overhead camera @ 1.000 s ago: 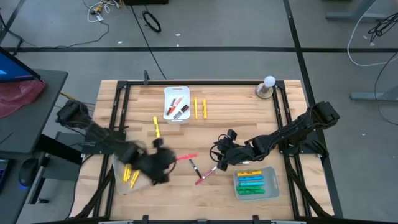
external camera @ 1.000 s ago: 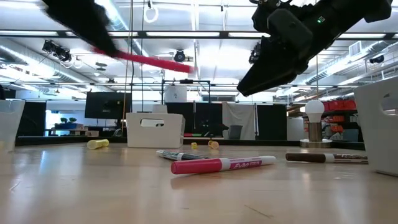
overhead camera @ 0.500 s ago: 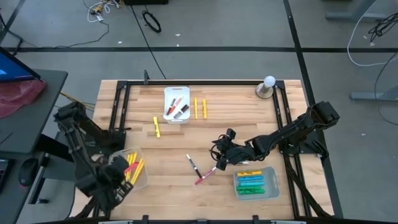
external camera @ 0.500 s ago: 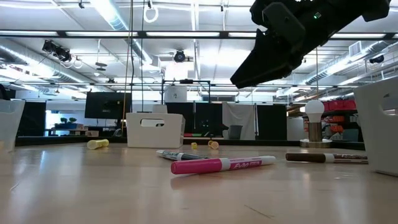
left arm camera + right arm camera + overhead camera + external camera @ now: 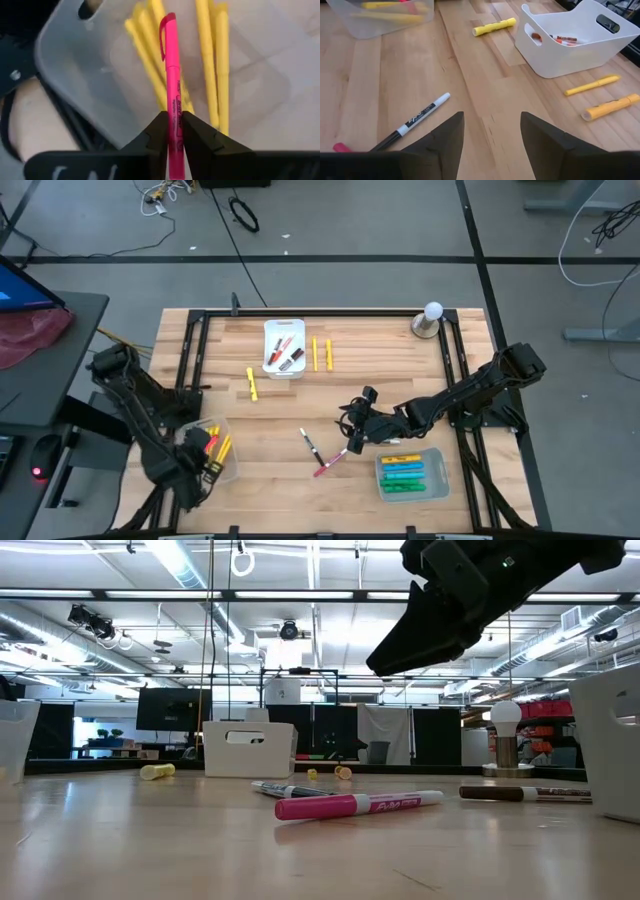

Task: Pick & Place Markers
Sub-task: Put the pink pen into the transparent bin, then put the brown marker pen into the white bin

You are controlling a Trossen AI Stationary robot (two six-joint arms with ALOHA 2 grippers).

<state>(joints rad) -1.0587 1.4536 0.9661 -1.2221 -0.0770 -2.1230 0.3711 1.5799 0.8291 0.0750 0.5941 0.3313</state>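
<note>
L gripper (image 5: pixel 173 131) sits over the clear plastic tray (image 5: pixel 222 463) at the table's front-left corner, fingers pinched tight on a slim pink highlighter pen (image 5: pixel 172 95); yellow highlighters (image 5: pixel 210 60) lie in the tray beneath it. R gripper (image 5: pixel 490 135) hangs mid-table w/ fingers spread apart, holding nothing; just beside it on the wood lie a white-barrelled black-capped marker (image 5: pixel 417 121) and a pink-capped marker (image 5: pixel 330 461). White plastic bin (image 5: pixel 284 348) at the back holds red markers.

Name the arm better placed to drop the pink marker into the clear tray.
Left. The left gripper is shut on the pink marker, directly over the clear tray of yellow markers. The right gripper is open mid-table.
</note>
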